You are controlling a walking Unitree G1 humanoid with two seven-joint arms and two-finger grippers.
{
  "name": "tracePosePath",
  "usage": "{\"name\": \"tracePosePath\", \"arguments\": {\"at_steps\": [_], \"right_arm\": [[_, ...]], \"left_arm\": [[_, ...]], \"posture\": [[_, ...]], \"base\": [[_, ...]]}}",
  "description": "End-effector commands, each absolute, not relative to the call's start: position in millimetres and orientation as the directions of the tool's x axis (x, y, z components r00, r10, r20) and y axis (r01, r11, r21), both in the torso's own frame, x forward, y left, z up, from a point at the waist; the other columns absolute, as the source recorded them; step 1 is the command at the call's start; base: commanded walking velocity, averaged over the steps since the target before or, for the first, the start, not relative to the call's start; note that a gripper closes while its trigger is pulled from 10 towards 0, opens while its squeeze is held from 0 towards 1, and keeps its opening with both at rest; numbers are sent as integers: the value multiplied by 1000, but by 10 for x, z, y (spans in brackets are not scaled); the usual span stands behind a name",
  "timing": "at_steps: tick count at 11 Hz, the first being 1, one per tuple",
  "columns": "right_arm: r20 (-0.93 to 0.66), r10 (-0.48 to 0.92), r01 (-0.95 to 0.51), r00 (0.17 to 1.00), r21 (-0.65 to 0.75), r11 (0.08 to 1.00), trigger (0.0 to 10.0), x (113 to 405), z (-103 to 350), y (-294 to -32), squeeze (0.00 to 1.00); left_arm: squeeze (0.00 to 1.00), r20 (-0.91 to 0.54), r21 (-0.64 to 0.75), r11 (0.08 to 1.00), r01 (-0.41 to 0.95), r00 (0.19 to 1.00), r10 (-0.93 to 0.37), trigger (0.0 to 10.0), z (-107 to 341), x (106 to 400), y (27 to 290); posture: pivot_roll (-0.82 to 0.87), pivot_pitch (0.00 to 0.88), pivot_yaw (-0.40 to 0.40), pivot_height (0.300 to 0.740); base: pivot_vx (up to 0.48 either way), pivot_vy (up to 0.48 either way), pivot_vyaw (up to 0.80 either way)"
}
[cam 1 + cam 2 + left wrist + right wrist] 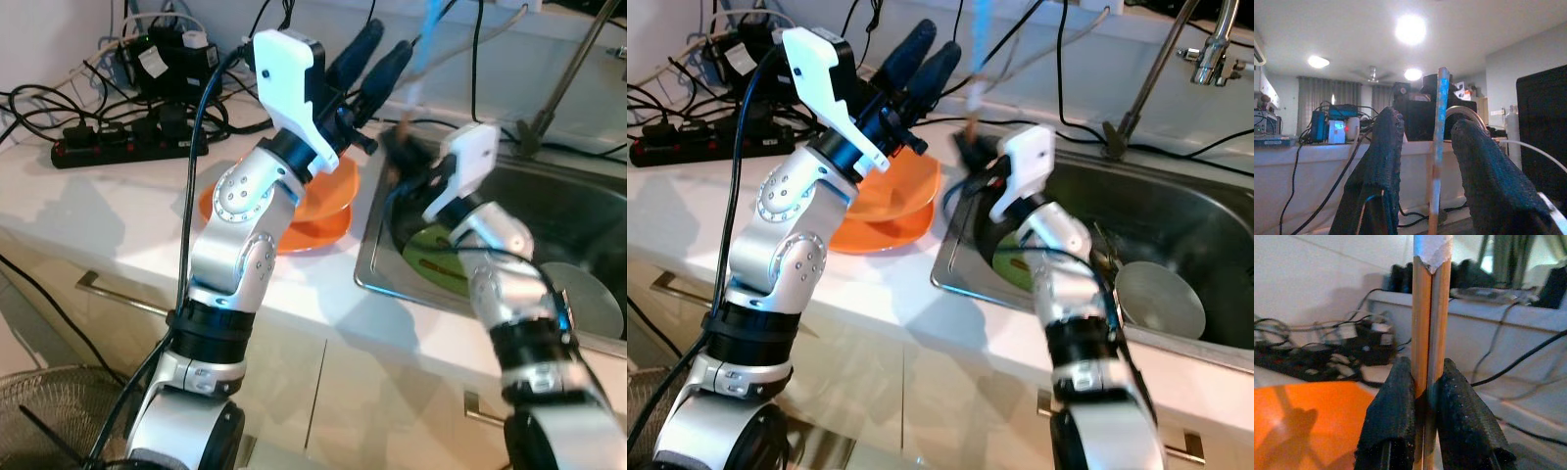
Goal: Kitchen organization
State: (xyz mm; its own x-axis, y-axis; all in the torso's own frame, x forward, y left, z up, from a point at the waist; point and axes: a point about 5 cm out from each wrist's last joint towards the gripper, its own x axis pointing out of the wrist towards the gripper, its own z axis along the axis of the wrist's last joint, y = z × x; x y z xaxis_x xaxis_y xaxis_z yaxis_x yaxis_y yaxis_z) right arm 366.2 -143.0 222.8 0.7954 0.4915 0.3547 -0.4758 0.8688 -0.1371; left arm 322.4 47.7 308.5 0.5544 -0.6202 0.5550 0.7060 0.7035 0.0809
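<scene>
White stone worktop (118, 211) spans the left and centre of the head views, with pale cabinet fronts below it. Stainless steel sink basin (578, 211) occupies the right half, set into the worktop, thin chrome tap stem rising at upper right.

Inside the sink: green round plate (431, 257) at the near left of the basin, round steel lid-like dish (1159, 299) at lower right.

Orange plastic bowl stack (318, 211), centre frame, sits on the worktop just beside the sink's left rim.

Black power strip (127, 145) and tangled cables, upper left, against the wall.

Left gripper (377, 61), upper centre, raised above the orange bowls, fingers (1378, 171) spread apart, nothing between them; they point up toward the wall.

Right gripper (1420, 396), centre frame over the sink's left rim, fingers pressed together, pinching a pair of wooden chopsticks with blue-taped tops (1431, 318). Chopsticks stand roughly upright, tilted slightly, blurred in the head views; their taped ends reach the top edge of the frame.

Wire fan grille (49, 411), lower left corner, on the floor.
</scene>
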Motion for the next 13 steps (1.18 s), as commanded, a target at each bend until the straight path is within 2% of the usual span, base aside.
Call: {"name": "tracePosePath", "arguments": {"at_steps": [1, 3, 4, 5, 9, 13], "right_arm": [[370, 425, -411, 826, -121, 904, 0, 3705, 2284, -1555, 0], [354, 170, -172, 920, -27, 985, 0, 3826, 2301, -1941, 0], [341, 112, -117, 933, -6, 993, 0, 3844, 2284, -2030, 0], [322, 65, -70, 944, 3, 998, 10000, 3856, 2250, -2104, 0], [244, -81, 77, 967, 25, 997, 10000, 3871, 1997, -2243, 0], [174, -119, 117, 977, 24, 993, 10000, 3861, 1805, -2268, 0]], "left_arm": [[0, 552, 97, 703, 704, 550, -627, 10000, 3098, 3201, 465], [0, 456, 108, 673, 732, 565, -688, 10000, 2817, 3162, 457], [0, 419, 113, 665, 738, 571, -706, 10000, 2699, 3152, 461], [0, 386, 105, 667, 738, 588, -711, 10000, 2536, 3153, 482], [0, 214, 153, 650, 745, 617, -757, 10000, 1879, 3023, 499], [0, 118, 155, 628, 763, 617, -778, 10000, 1527, 2954, 471]], "posture": [[207, 0, -38, 740], [205, 0, -39, 740], [212, 0, -41, 740], [212, 0, -41, 740], [232, 0, -52, 740], [234, 0, -55, 740]], "base": [[0, 0, 0], [0, 0, 0], [0, 0, 0], [0, 0, 0], [0, 0, 0], [0, 0, 0]]}}
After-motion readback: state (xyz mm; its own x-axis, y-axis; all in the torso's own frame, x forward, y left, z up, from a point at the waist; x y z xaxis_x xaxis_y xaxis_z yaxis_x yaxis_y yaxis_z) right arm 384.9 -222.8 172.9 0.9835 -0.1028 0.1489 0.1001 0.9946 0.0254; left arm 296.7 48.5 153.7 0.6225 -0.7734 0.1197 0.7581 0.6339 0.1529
